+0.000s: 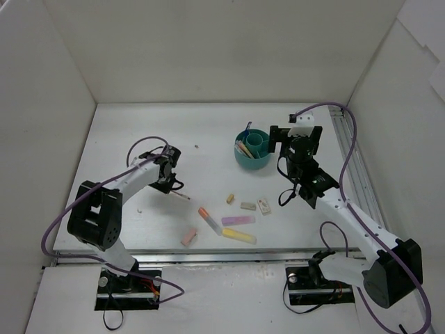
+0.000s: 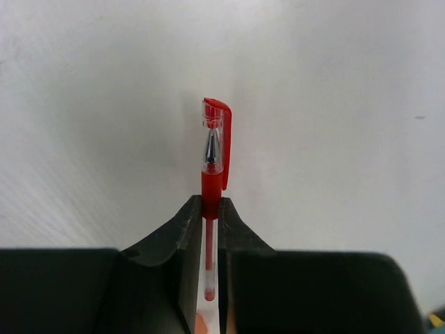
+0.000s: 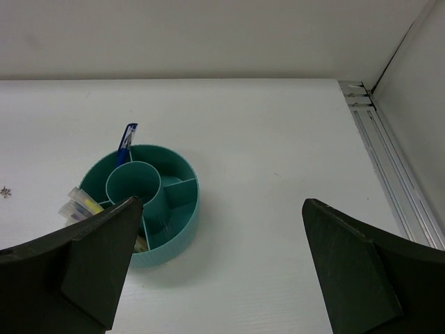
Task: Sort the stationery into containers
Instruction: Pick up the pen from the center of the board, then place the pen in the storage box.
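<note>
Task partly done, most of it left.

Loose on the white table, nearest edge first:
- small pink block eraser, near left
- thick yellow highlighter, to the right of the pink eraser
- thick purple highlighter, just behind the yellow one
- thick orange highlighter, left of the purple one, its near end close to the yellow one
- a row of three a bit farther back: small beige eraser, small grey eraser, small white eraser

That makes seven pieces to go, none in a gripper.

Far right of centre sits the round teal plastic cup with inner dividers. A thin blue pen stands in a far compartment. A couple of pieces lean in the left compartment, one showing yellow. I can't tell exactly what they are. The centre well and the right compartments look empty.

Left gripper, left of the loose pile: jaws narrow, clamped on the thin red capped pen just behind its cap, which sticks out past the fingertips. I can't tell whether the pen is off the table. It looks like the next item headed for the cup, which is well apart to the far right.

Right gripper, far right beside the cup: jaws spread wide, holding nothing, touching nothing, hanging over bare table with the cup to its left.
</note>
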Robot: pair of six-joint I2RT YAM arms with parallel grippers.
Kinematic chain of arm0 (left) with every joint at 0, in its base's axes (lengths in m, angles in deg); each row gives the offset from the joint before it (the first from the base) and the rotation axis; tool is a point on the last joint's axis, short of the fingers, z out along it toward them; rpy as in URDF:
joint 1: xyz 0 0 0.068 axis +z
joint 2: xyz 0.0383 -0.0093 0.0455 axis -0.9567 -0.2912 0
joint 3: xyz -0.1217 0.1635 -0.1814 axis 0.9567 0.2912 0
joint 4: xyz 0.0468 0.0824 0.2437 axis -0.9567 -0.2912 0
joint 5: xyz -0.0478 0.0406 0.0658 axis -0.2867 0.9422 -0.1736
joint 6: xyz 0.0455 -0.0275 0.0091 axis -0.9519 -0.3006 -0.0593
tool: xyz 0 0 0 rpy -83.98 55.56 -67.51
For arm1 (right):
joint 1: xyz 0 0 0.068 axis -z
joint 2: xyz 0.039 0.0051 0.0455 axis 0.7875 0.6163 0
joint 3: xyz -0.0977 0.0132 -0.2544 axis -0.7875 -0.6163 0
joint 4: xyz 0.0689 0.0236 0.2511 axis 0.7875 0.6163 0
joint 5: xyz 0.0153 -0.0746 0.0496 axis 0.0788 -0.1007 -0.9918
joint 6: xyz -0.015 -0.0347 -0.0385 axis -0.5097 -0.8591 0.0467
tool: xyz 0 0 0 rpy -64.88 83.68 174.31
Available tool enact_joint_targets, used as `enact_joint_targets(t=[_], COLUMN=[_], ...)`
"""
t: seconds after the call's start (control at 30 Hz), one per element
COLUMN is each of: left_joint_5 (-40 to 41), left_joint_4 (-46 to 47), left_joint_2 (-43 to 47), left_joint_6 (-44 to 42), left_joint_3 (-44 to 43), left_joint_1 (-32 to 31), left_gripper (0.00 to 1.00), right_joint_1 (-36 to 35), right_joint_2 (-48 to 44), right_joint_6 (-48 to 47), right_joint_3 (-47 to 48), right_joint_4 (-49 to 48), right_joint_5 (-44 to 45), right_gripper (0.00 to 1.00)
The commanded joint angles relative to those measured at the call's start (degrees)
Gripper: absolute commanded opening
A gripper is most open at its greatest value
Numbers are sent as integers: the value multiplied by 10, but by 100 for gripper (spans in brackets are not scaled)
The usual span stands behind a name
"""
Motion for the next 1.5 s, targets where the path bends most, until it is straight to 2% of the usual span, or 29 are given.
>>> enact_joint_targets(t=[0.0,0.1,0.13,0.17,0.23,0.27,0.33,0.37,0.47,0.57,0.6,0.7,0.77,0.8,0.87,1.0,1.07,1.27,1.47], left_joint_5=[71,84,90,93,94,85,13,-50,-160,-318,-391,-423,-453,-492,-497,-503,-498,-477,-462], left_joint_4=[65,124,181,201,282,321,436,475,541,616,643,655,631,602,590,634,627,634,647], left_joint_2=[25,23,16,10,-11,-17,-33,-48,-73,-119,-143,-190,-217,-246,-267,-295,-303,-313,-339], left_joint_6=[-86,-212,-299,-338,-417,-512,-587,-651,-754,-832,-842,-882,-903,-914,-907,-893,-904,-912,-899], left_joint_3=[-74,-145,-162,-206,-242,-260,-276,-295,-327,-363,-373,-419,-485,-510,-556,-553,-559,-518,-513], left_joint_1=[6,6,-5,-12,-28,-41,-47,-47,-53,-53,-53,-68,-75,-75,-75,-75,-80,-80,-80], left_gripper=[0,0,0,0,0,0,0,0,0,0,0,0,0,0,0,0,0,0,0], right_joint_1=[6,5,6,8,10,13,14,18,22,30,30,34,39,41,44,49,49,57,62], right_joint_2=[-23,-26,-26,-29,-34,-38,-42,-48,-59,-66,-66,-70,-70,-70,-66,-57,-54,-52,-48], right_joint_6=[-8,-4,-2,-2,1,1,2,2,3,5,5,2,-2,-2,-3,-4,-6,-4,-4], right_joint_3=[-5,-14,-17,-24,-28,-28,-25,-26,-36,-45,-46,-49,-52,-52,-52,-51,-51,-51,-50], right_joint_4=[-58,-58,-57,-56,-53,-51,-39,-37,-43,-51,-51,-55,-59,-59,-60,-61,-61,-61,-59], right_joint_5=[11,15,16,18,20,20,19,19,20,11,9,2,1,3,0,-4,1,-6,-12], right_gripper=[98,98,98,98,98,98,98,98,98,98,98,98,98,98,98,98,98,98,98])
